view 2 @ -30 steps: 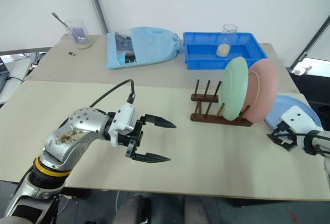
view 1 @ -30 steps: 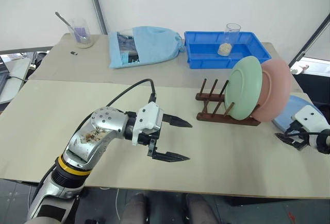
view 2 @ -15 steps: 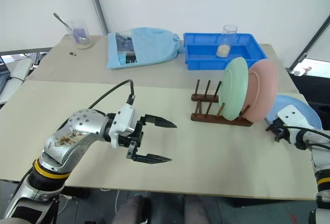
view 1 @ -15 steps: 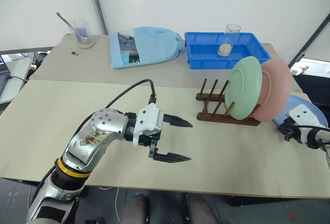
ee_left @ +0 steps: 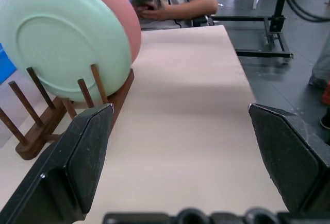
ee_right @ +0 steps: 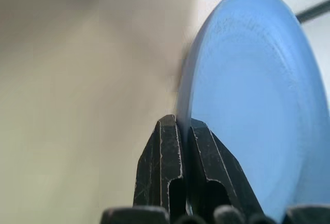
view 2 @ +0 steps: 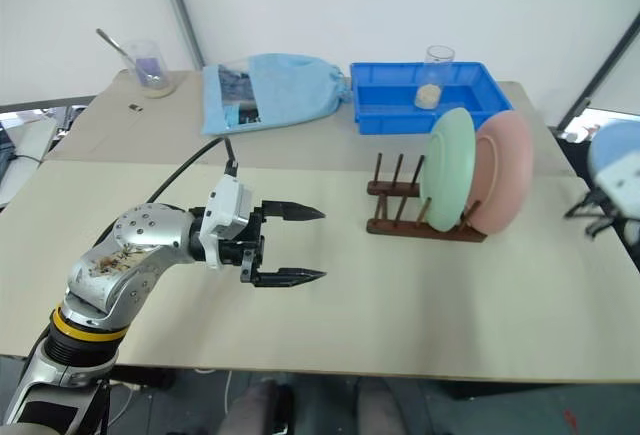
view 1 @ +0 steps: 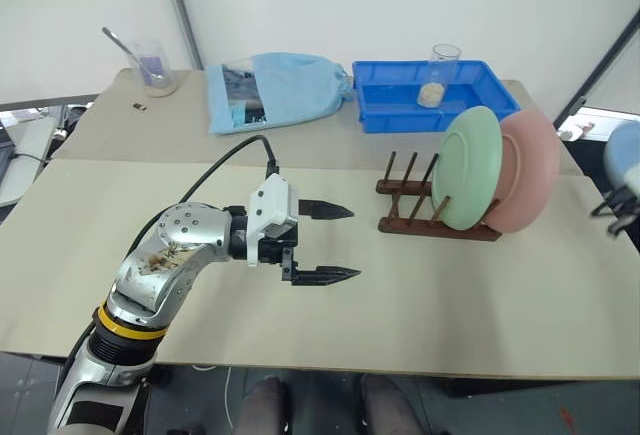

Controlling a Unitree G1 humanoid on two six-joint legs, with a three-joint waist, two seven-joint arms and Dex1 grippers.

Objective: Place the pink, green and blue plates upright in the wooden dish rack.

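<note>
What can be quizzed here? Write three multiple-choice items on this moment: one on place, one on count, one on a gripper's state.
1. Where does the green plate stand?
A. in the blue tray
B. in the wooden dish rack, in front of the pink plate
C. flat on the table

2. How many plates stand in the rack?
A. one
B. two
C. three

3. How is the right gripper?
A. shut on the blue plate's rim
B. open over the rack
C. shut on a glass

Answers:
1 B, the green plate stands between the pegs of the wooden dish rack, against the pink plate.
2 B, only green and pink.
3 A, the right gripper pinches the blue plate.
</note>
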